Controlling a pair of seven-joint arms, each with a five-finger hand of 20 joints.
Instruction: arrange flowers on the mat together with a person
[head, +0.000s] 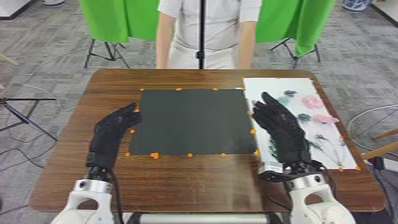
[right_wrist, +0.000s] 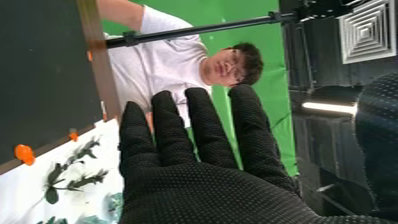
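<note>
In the head view my left hand (head: 114, 129) is held over the left edge of the dark mat (head: 191, 122), its fingers straight and nothing in them. My right hand (head: 282, 125) hangs above the white sheet (head: 330, 157) beside the mat, partly covering it. Pink flowers (head: 313, 102) and dark green pieces (head: 305, 118) lie on that sheet. The wrist view has my right hand (right_wrist: 209, 187) with straight, empty fingers. Near it are a green leafy sprig (right_wrist: 62, 180), the white sheet (right_wrist: 27, 192) and the dark mat (right_wrist: 40, 75).
Orange bits (head: 155, 155) dot the edges of the mat and sheet on the brown table (head: 195, 187). Across the table stands a person (head: 210, 35), arms down, behind a thin black pole (head: 202, 30). Green cloth (head: 298, 22) hangs farther back.
</note>
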